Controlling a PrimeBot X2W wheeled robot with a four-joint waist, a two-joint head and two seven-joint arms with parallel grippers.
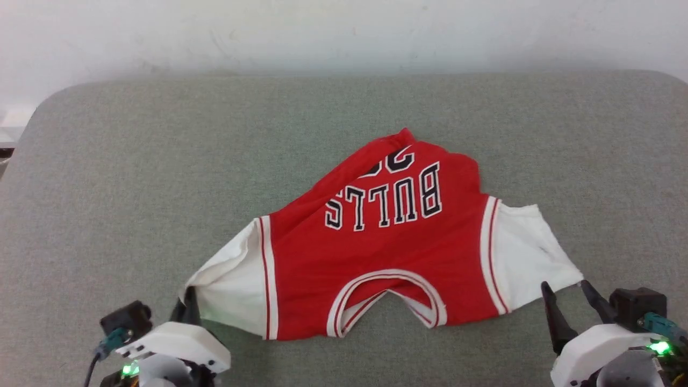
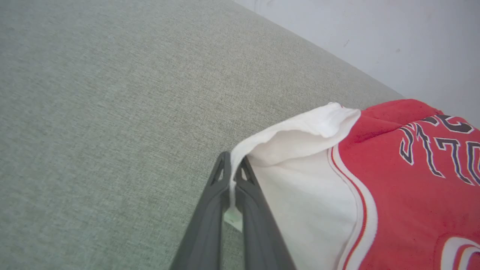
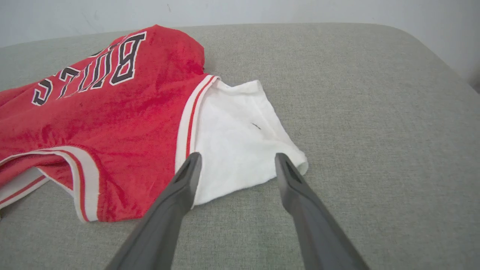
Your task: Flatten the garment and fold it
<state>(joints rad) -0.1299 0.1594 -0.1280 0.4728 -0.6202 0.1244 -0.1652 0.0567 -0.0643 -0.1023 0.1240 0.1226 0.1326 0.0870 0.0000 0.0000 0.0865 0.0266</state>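
Evidently set for a spreading pull, the left gripper [image 2: 232,165] is clamped on the sleeve [image 2: 300,187] hem at the garment's [image 1: 387,247] eight o'clock corner. At four o'clock, the right gripper [image 1: 564,287] stands spread wide, straddling the other sleeve [image 3: 232,135] without gripping it. The garment lies rumpled mid-table [image 1: 344,107].

1. Your head camera looks forward and down over the whole garment [image 1: 376,252].
2. Your left wrist camera looks from close along the left gripper [image 2: 233,159] at one white sleeve [image 2: 300,195].
3. Your right wrist camera faces the other sleeve [image 3: 232,150]; all views share the lettering [image 1: 384,201].
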